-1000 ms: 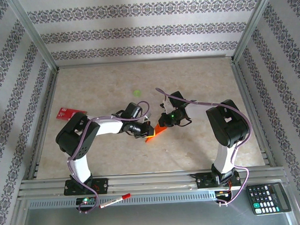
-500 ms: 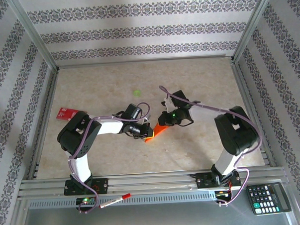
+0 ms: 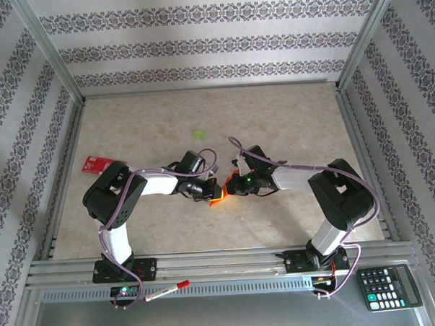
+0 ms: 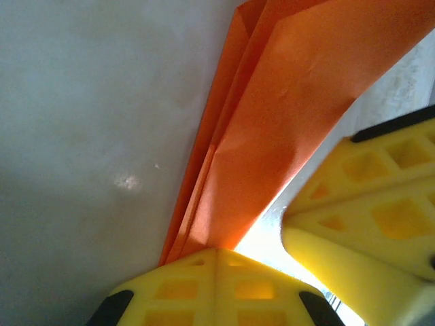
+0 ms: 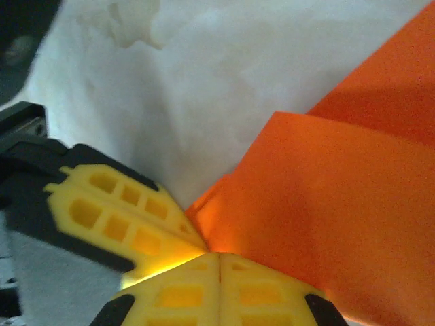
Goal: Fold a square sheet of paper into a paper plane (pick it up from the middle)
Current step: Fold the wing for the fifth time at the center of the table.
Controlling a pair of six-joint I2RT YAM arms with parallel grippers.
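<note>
My right gripper has swung in close beside the left gripper; the left is now clamped on the folded bright orange paper sheet, the right shut against it, low over the beige bench; I judge they are pressing a crease.

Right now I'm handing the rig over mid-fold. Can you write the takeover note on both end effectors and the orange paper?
Left end effector: shut on the orange paper, pinching its stacked layers at one end.
Right end effector: shut on nothing, against the same paper, very close to the left one.
Paper: around the middle of the table, between the two arms. Whether it is lifted off the surface cannot be told.
Done: several lengthwise folds are in and the left grip is set.
Left: it does not look like a finished dart yet. Probably finish the creases, then release.
</note>
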